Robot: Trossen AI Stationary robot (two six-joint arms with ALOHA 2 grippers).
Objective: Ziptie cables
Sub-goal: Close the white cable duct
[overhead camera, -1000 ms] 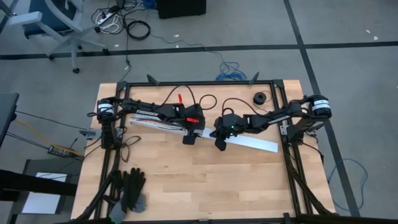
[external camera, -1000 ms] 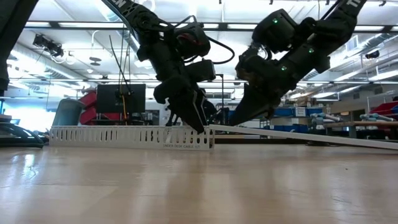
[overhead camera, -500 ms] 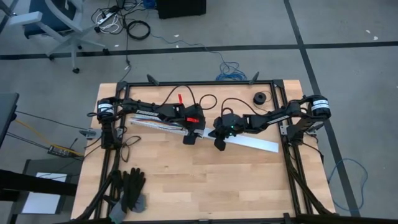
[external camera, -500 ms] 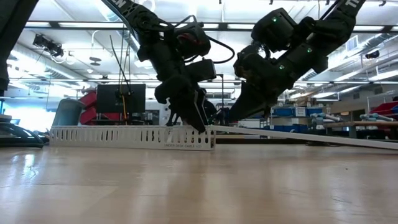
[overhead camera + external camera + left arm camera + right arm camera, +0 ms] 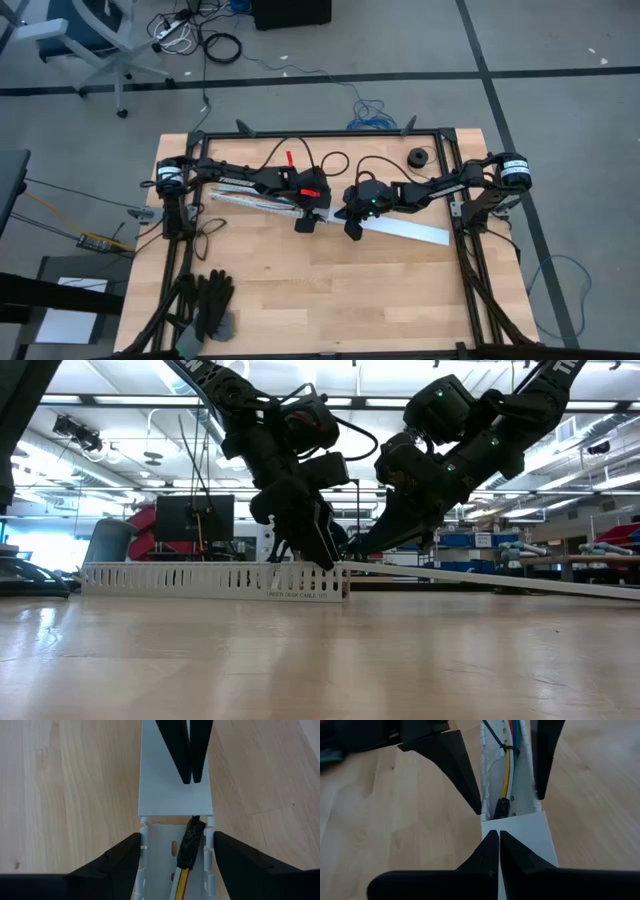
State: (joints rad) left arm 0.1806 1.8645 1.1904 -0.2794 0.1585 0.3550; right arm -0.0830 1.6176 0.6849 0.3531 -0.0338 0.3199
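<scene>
On a pale wooden desk (image 5: 330,280) in a strip-lit workshop, the left gripper (image 5: 172,865) straddles a white slotted channel (image 5: 492,795) holding coloured cables (image 5: 508,767); the right gripper's (image 5: 495,845) fingers press together on its smooth lid (image 5: 175,795).

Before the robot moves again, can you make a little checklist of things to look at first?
1. Left gripper fingers straddle the slotted channel, one each side: ok.
2. Right gripper fingers shut, tips on the flat white cover: ok.
3. Cables lie inside the channel: ok.
4. Dark plug end sits at the cover's edge: ok.
5. Black ziptie around the cables pulled tight: cannot tell.
</scene>
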